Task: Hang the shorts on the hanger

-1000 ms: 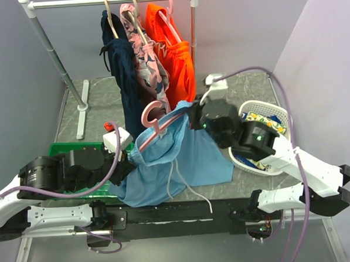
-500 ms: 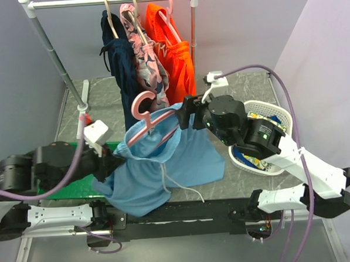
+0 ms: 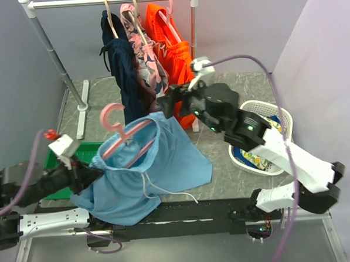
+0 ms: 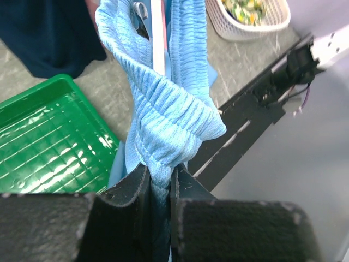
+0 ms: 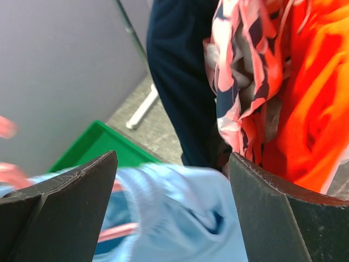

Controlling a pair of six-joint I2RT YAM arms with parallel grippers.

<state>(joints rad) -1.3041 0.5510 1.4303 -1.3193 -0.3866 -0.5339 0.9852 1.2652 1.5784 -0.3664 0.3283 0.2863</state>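
Note:
The light blue shorts hang bunched from the thin pink hanger, whose arms sit inside the waistband and whose hook sticks up at the left. My left gripper is shut on the gathered waistband, with the fabric pinched between its jaws. My right gripper stands open just above the waistband's right corner. Between its fingers I see the blurred shorts below and apart from them. A pink hanger arm shows there too.
Behind, a white rack carries navy, patterned and orange shorts, close to my right gripper. A green tray lies at the left and a white basket at the right. The table's front rail runs below.
My right gripper has opened, let go of the shorts and risen left toward the rack. The left arm has pulled the shorts and hanger leftward.

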